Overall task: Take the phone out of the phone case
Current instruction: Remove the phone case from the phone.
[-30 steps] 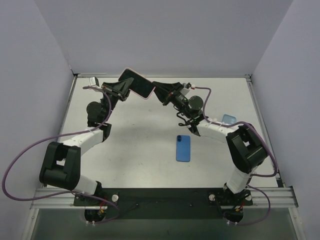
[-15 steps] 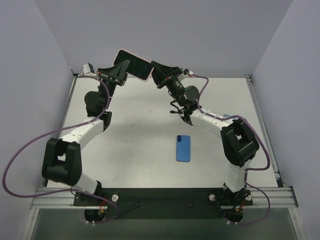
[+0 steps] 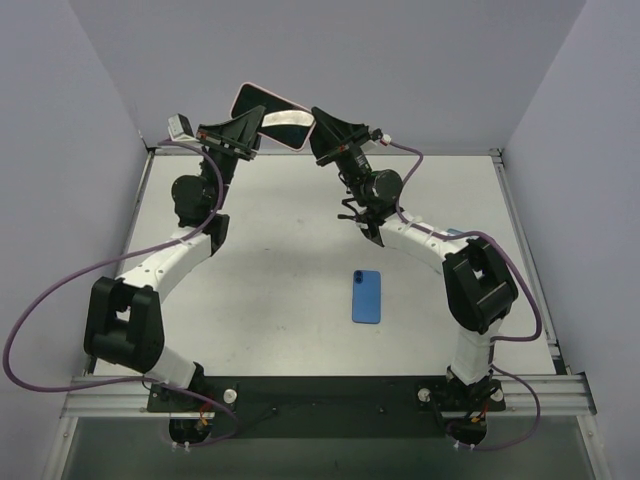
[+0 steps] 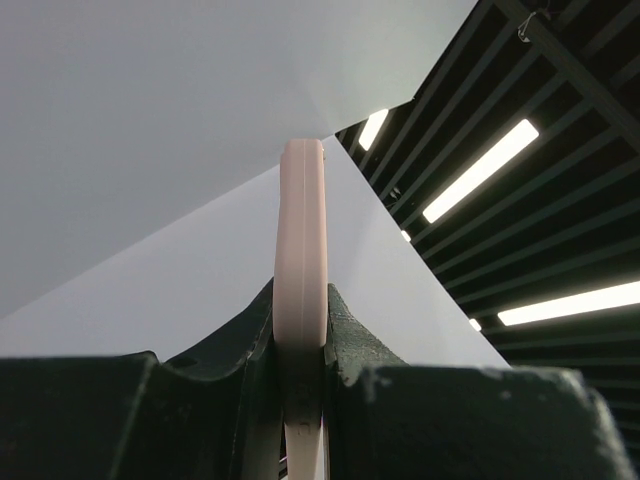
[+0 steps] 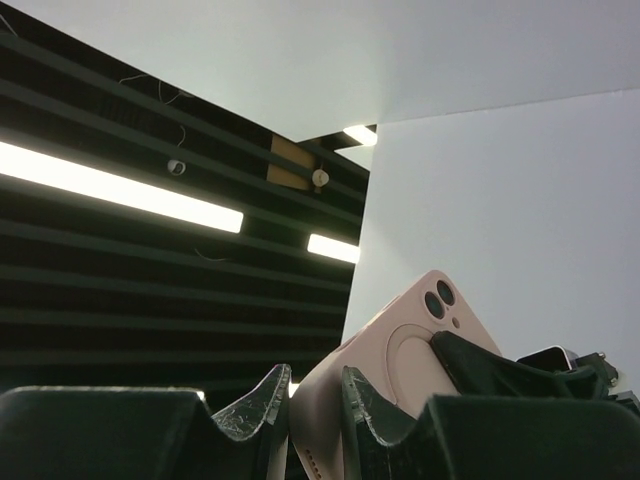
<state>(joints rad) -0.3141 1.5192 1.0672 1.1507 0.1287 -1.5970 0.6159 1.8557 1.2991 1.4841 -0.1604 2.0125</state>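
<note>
Up over the table's (image 3: 280, 270) far edge, phone case (image 4: 300, 260): pink, tilted, phone (image 3: 262, 108) inside, screen up
left gripper (image 3: 250, 126): pinching one end of the case
right gripper (image 3: 318, 126): clamped on the other end
blue phone (image 3: 367, 296): flat on the table, well apart

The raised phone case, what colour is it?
The phone case is pale pink, best seen in the right wrist view.

surface: white table (image 3: 280, 280) | on it: blue phone (image 3: 367, 296), flat, right of centre
</note>
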